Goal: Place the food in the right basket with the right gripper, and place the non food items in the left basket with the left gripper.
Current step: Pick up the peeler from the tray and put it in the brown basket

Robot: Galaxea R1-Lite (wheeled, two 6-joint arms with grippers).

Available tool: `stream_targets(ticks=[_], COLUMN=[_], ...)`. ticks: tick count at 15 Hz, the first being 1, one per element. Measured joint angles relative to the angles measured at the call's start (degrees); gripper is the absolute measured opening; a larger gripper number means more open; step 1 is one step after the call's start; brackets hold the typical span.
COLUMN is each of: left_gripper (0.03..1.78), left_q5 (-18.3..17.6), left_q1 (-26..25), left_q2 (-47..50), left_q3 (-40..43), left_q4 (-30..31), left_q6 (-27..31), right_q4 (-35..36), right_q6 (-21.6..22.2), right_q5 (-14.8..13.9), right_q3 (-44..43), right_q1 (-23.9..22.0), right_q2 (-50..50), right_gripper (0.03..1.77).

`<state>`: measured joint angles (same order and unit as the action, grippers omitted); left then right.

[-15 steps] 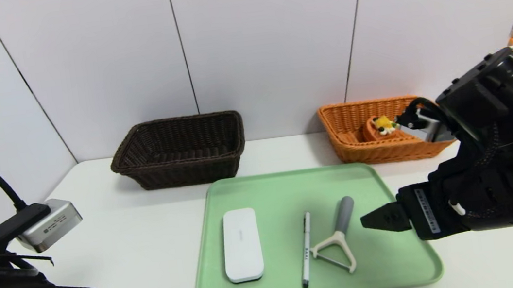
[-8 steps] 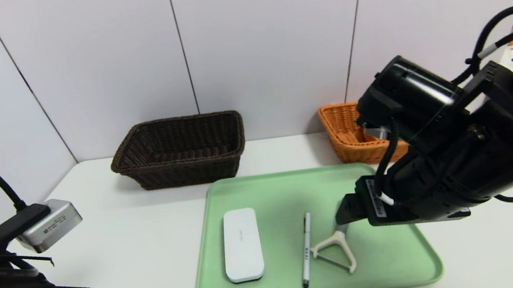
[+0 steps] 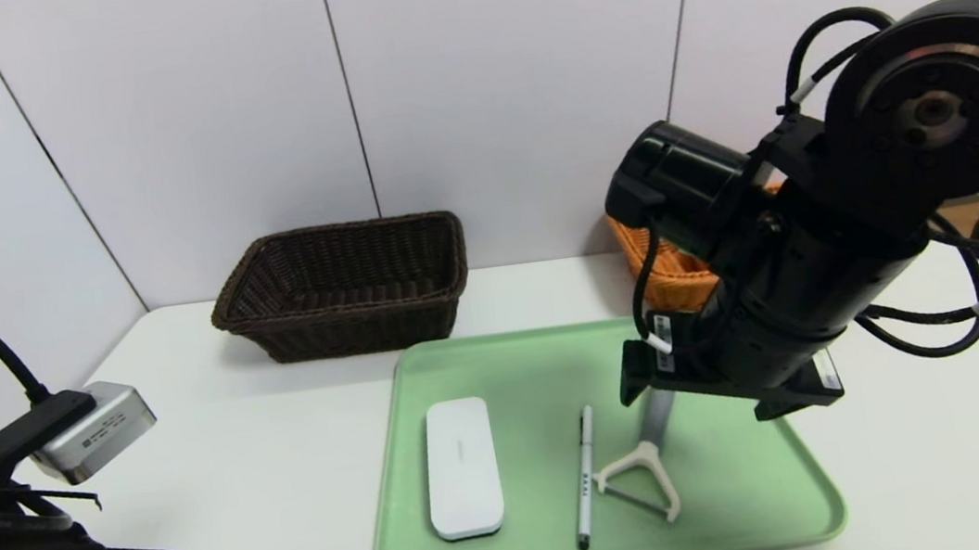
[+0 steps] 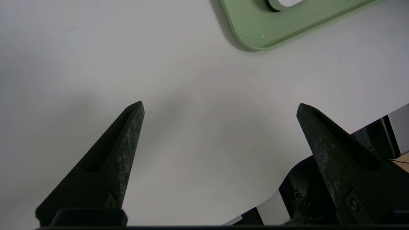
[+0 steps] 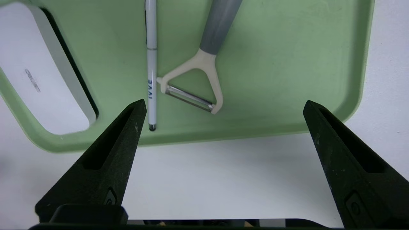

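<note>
The right tool (image 5: pixel 225 102) is hovering over the tray (image 3: pixel 542 549), spread wide and holding nothing. The left tool (image 4: pixel 220 103) is hanging wide open above the worktop (image 3: pixel 214 468). Case (image 3: pixel 462 468), pen (image 3: pixel 585 478) and peeler (image 3: pixel 647 456) are lying in the tray.

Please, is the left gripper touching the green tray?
Apart: the left wrist view shows bare table between the open left gripper and the green tray.

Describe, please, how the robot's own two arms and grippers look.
Both arms are black, with rounded, glossy housings on the right one and looping black cables. The left gripper and right gripper each have black, tapering fingers with hollowed sides and scuffed surfaces. Pale printed labels mark both grippers; a silver box-shaped camera sits above the left one.
</note>
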<state>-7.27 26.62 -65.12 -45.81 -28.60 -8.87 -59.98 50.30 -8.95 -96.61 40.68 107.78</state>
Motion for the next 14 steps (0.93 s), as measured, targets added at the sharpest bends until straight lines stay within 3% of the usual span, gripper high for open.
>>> stream_targets(ticks=[5,14], left_gripper=[1.69,1.69], left_q5=[0.02,0.00], left_q1=[0.00,0.00], left_q2=[0.16,0.85], left_q3=[0.12,0.83], left_q4=[0.00,-0.01], left_q6=[0.01,0.06], right_q4=[-2.04,-1.84], right_q6=[7.89,7.63], right_q5=[0.46,0.96], right_q3=[-3.96,-3.97], right_q1=[-1.93,-3.25], right_q2=[4.92,11.79], right_gripper=[1.70,1.70])
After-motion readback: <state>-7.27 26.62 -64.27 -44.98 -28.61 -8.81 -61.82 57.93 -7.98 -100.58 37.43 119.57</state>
